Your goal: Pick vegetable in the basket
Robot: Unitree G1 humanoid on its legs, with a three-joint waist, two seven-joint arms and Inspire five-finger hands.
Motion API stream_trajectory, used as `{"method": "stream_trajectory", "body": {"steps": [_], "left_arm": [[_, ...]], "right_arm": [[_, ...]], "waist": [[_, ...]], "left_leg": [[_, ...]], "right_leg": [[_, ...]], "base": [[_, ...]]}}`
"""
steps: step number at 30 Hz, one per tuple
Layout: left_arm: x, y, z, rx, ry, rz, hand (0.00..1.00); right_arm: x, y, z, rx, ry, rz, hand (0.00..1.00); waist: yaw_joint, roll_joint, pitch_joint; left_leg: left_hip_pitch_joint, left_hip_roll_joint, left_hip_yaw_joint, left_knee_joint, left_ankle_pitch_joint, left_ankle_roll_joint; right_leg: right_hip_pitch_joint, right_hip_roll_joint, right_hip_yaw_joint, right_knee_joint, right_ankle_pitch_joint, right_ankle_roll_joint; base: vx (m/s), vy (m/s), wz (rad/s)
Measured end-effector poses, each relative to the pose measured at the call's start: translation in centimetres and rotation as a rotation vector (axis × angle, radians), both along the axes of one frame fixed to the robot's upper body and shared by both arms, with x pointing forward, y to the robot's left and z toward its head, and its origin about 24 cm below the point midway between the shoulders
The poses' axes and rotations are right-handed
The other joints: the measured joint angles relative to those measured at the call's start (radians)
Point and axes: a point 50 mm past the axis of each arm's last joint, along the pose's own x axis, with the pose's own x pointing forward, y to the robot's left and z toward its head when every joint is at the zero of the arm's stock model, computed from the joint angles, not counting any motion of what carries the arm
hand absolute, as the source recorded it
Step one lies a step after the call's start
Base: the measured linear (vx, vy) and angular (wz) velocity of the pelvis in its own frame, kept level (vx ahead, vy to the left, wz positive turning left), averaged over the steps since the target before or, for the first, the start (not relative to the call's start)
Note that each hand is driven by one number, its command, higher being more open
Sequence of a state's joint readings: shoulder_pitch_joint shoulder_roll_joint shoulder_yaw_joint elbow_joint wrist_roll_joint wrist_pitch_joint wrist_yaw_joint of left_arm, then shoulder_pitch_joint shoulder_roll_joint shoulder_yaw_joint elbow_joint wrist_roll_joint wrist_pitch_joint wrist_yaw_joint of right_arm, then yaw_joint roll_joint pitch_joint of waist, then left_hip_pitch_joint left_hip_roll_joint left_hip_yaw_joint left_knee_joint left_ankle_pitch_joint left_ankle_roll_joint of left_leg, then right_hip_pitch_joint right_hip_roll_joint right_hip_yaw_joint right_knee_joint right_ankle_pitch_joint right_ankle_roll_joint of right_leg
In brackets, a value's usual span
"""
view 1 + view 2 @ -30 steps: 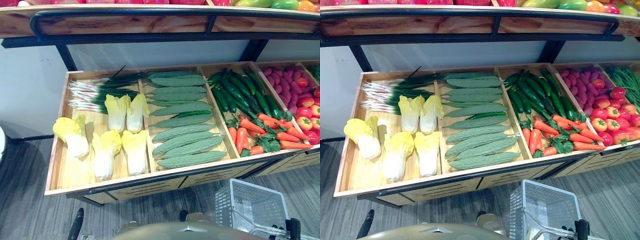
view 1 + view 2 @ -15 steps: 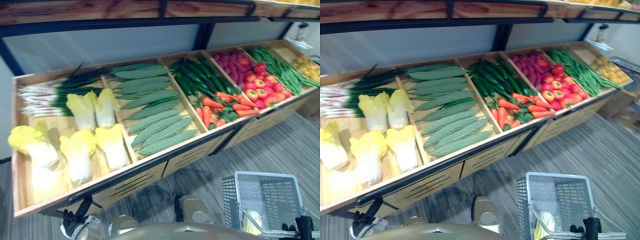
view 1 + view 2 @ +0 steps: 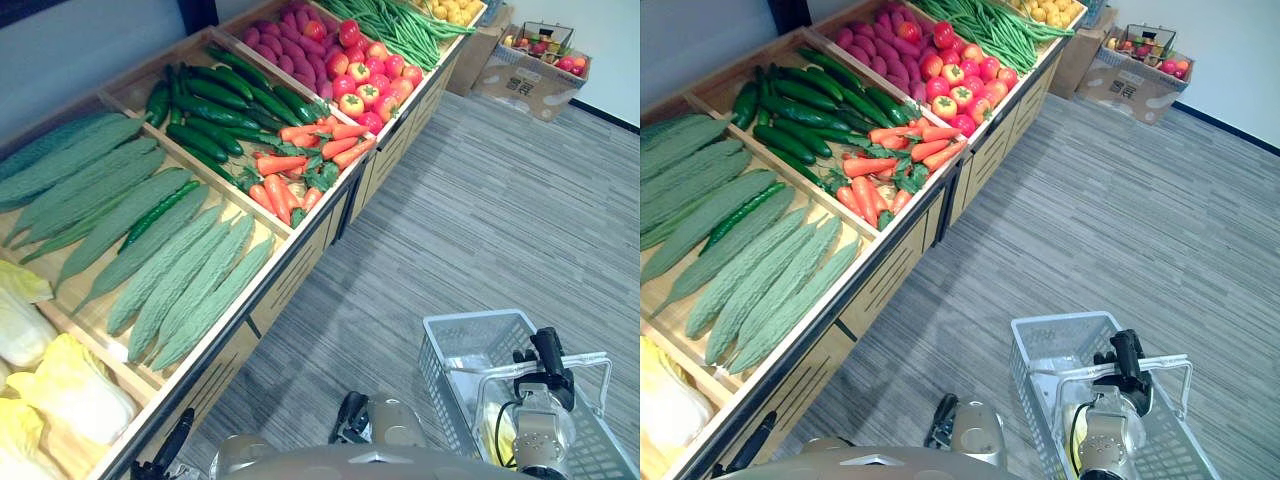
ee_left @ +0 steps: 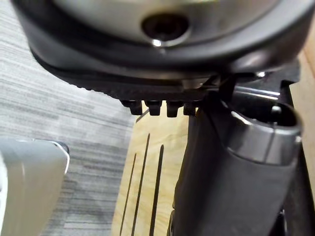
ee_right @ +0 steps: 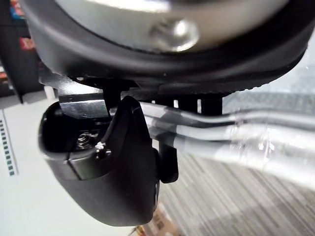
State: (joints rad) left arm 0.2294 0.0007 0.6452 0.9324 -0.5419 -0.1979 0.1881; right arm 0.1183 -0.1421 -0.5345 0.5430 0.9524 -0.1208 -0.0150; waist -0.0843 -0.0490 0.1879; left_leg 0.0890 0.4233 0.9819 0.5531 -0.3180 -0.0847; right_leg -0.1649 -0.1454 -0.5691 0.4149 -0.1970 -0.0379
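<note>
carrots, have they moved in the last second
No. The camera swung; the carrots still lie at the front edge of the stand, before the cucumbers.

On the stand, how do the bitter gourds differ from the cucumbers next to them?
The bitter gourds are pale green with bumpy skin; the cucumbers are dark green and smooth. The bitter gourds are longer and thicker than the cucumbers. The cucumbers lie bunched beside carrots; the bitter gourds lie spread out side by side. Both are long, tapered and lie flat.
</note>
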Motion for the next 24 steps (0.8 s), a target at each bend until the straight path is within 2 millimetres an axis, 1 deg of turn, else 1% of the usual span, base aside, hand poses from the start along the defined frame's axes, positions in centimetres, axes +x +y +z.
{"method": "stream_trajectory", "body": {"steps": [2,3,4,5,6,7,8,9,10,11,12,13,14,15,16,17,18,19,20,21,22,23,24], "left_arm": [[0.2,-0.2,0.0,-0.005,-0.007,-0.018,1.00],[0.3,-0.3,-0.1,-0.009,-0.010,-0.022,1.00],[0.4,-0.6,-0.2,-0.016,-0.011,-0.039,1.00],[0.4,-1.0,-0.3,-0.022,0.000,-0.056,1.00],[0.4,-1.2,-0.4,-0.027,0.008,-0.075,1.00],[0.5,-1.7,-0.5,-0.040,0.007,-0.099,1.00],[0.7,-2.1,-0.6,-0.050,0.005,-0.123,1.00],[0.7,-2.3,-0.6,-0.054,0.010,-0.126,1.00],[0.5,-2.3,-0.7,-0.056,0.018,-0.129,1.00],[0.6,-2.4,-0.7,-0.057,0.019,-0.135,1.00],[0.5,-2.6,-0.8,-0.064,0.025,-0.142,1.00],[0.4,-2.8,-0.8,-0.071,0.030,-0.160,1.00],[0.0,-3.0,-1.0,-0.083,0.042,-0.142,1.00],[-1.0,-3.4,-1.2,-0.099,0.074,-0.152,1.00],[-1.3,-3.6,-1.2,-0.105,0.079,-0.165,1.00],[-1.5,-4.0,-1.3,-0.122,0.088,-0.179,1.00],[-1.8,-4.2,-1.4,-0.144,0.094,-0.170,1.00],[-2.3,-4.6,-1.6,-0.190,0.082,-0.138,1.00],[-2.3,-4.9,-1.7,-0.216,0.070,-0.130,1.00],[-2.3,-5.1,-1.7,-0.235,0.064,-0.125,1.00],[-2.4,-4.8,-1.7,-0.253,0.037,-0.111,1.00],[-2.6,-4.6,-1.7,-0.267,0.024,-0.114,1.00],[-2.7,-4.6,-1.7,-0.269,0.018,-0.108,1.00]], "right_arm": [[-0.4,-0.3,0.6,-0.030,-0.021,0.009,0.00],[-0.8,-0.4,0.7,-0.038,-0.020,0.010,0.00],[-1.0,-0.5,1.1,-0.056,-0.032,0.017,0.00],[-1.2,-0.7,1.6,-0.075,-0.047,0.025,0.00],[-1.1,-0.8,1.8,-0.083,-0.057,0.025,0.00],[-1.2,-0.9,2.1,-0.096,-0.066,0.023,0.00],[-1.2,-0.9,2.2,-0.100,-0.070,0.027,0.00],[-1.1,-0.8,2.2,-0.098,-0.073,0.032,0.00],[-0.8,-0.3,2.0,-0.091,-0.073,0.053,0.00],[-0.8,-0.1,2.0,-0.092,-0.076,0.064,0.00],[-0.6,0.1,2.1,-0.100,-0.075,0.082,0.00],[-0.4,0.4,2.2,-0.112,-0.072,0.108,0.00],[0.0,1.0,2.4,-0.125,-0.076,0.145,0.00],[0.5,1.8,2.4,-0.132,-0.081,0.193,0.00],[0.8,2.1,2.3,-0.128,-0.084,0.207,0.00],[0.8,2.4,2.2,-0.122,-0.079,0.223,0.00],[0.7,2.5,2.1,-0.119,-0.074,0.225,0.00],[0.4,2.4,1.8,-0.115,-0.057,0.219,0.00],[0.3,2.4,1.8,-0.115,-0.050,0.214,0.00],[0.3,2.4,1.7,-0.114,-0.047,0.220,0.00],[0.1,3.0,1.3,-0.116,-0.016,0.250,0.00],[-0.3,3.1,1.1,-0.118,0.002,0.256,0.00],[-0.4,3.1,1.1,-0.119,0.009,0.253,0.00]], "waist": [[-0.004,-0.002,-0.001],[-0.005,-0.003,-0.001],[-0.006,-0.004,-0.002],[-0.004,-0.019,0.004],[-0.003,-0.019,0.004],[-0.006,-0.018,0.004],[-0.005,-0.012,0.004],[0.001,-0.008,0.000],[0.000,-0.017,-0.002],[0.001,-0.021,-0.001],[0.002,-0.026,0.001],[0.006,-0.027,0.000],[0.019,-0.029,0.001],[0.047,-0.038,0.001],[0.056,-0.032,-0.001],[0.067,-0.031,0.001],[0.069,-0.021,-0.003],[0.078,-0.022,0.002],[0.087,0.001,-0.006],[0.094,0.007,-0.007],[0.099,-0.008,-0.011],[0.099,-0.015,-0.023],[0.098,-0.018,-0.028]], "left_leg": [[0.014,0.009,0.005,-0.003,0.055,0.022],[0.022,0.010,0.007,0.000,0.071,0.027],[0.027,0.026,0.008,0.028,0.103,0.035],[0.020,0.044,0.010,0.070,0.096,0.024],[0.021,0.041,0.010,0.052,0.078,-0.001],[0.020,0.031,0.013,0.001,0.069,-0.008],[0.021,0.022,0.010,-0.050,0.110,0.032],[0.034,0.025,0.010,-0.046,0.114,0.038],[0.042,0.033,-0.034,-0.013,0.120,0.035],[0.038,0.041,-0.065,0.014,0.123,0.040],[0.016,0.040,-0.179,0.067,0.140,0.067],[-0.009,0.032,-0.289,0.115,0.165,0.105],[-0.054,0.010,-0.420,0.173,0.187,0.137],[-0.098,-0.114,-0.662,0.141,0.075,0.071],[-0.112,-0.167,-0.756,0.115,0.031,0.052],[-0.141,-0.249,-0.887,0.055,-0.021,0.022],[-0.151,-0.276,-0.931,0.012,-0.030,0.017],[-0.160,-0.313,-0.992,-0.087,-0.031,0.013],[-0.169,-0.318,-1.025,-0.163,-0.018,0.003],[-0.167,-0.314,-1.035,-0.194,0.056,-0.012],[-0.146,-0.313,-0.996,-0.219,0.062,-0.012],[-0.135,-0.314,-0.968,-0.245,0.070,-0.002],[-0.128,-0.315,-0.957,-0.259,0.076,-0.001]], "right_leg": [[0.052,0.048,0.006,-0.108,0.041,-0.009],[0.066,0.055,0.014,-0.129,0.050,-0.010],[0.094,0.071,0.029,-0.173,0.069,-0.015],[0.118,0.079,0.052,-0.207,0.080,-0.019],[0.122,0.080,0.063,-0.212,0.082,-0.018],[0.129,0.083,0.080,-0.218,0.084,-0.018],[0.132,0.098,0.110,-0.210,0.082,-0.015],[0.131,0.104,0.125,-0.201,0.074,-0.012],[0.119,0.110,0.162,-0.187,0.068,-0.010],[0.119,0.113,0.177,-0.184,0.066,-0.011],[0.117,0.119,0.217,-0.176,0.064,-0.013],[0.118,0.134,0.258,-0.178,0.065,-0.013],[0.123,0.136,0.312,-0.183,0.066,-0.018],[0.102,0.143,0.408,-0.184,0.073,-0.030],[0.091,0.146,0.449,-0.183,0.078,-0.037],[0.080,0.152,0.501,-0.185,0.082,-0.041],[0.077,0.152,0.517,-0.184,0.086,-0.035],[0.066,0.155,0.553,-0.167,0.085,-0.027],[0.052,0.169,0.575,-0.154,0.081,-0.016],[0.040,0.185,0.597,-0.137,0.075,-0.005],[0.036,0.187,0.625,-0.136,0.073,0.010],[0.034,0.187,0.640,-0.147,0.082,0.024],[0.033,0.188,0.647,-0.152,0.085,0.025]], "base": [[0.04,-0.088,-0.20],[0.04,-0.079,-0.28],[0.04,-0.084,-0.34],[0.04,-0.056,-0.37],[0.02,-0.020,-0.40],[-0.01,0.050,-0.50],[-0.01,0.038,-0.62],[0.00,0.052,-0.78],[-0.05,0.017,-0.71],[-0.05,0.016,-0.89],[-0.06,-0.011,-0.92],[0.01,-0.010,-1.23],[0.04,0.037,-1.75],[0.06,0.073,-1.79],[0.05,0.116,-1.91],[0.03,0.089,-1.20],[0.04,0.123,-1.16],[0.03,0.165,-0.82],[0.00,0.238,-0.89],[0.01,0.217,-0.89],[0.06,0.173,-0.79],[0.14,0.109,-0.59],[0.18,0.086,-0.38]]}}
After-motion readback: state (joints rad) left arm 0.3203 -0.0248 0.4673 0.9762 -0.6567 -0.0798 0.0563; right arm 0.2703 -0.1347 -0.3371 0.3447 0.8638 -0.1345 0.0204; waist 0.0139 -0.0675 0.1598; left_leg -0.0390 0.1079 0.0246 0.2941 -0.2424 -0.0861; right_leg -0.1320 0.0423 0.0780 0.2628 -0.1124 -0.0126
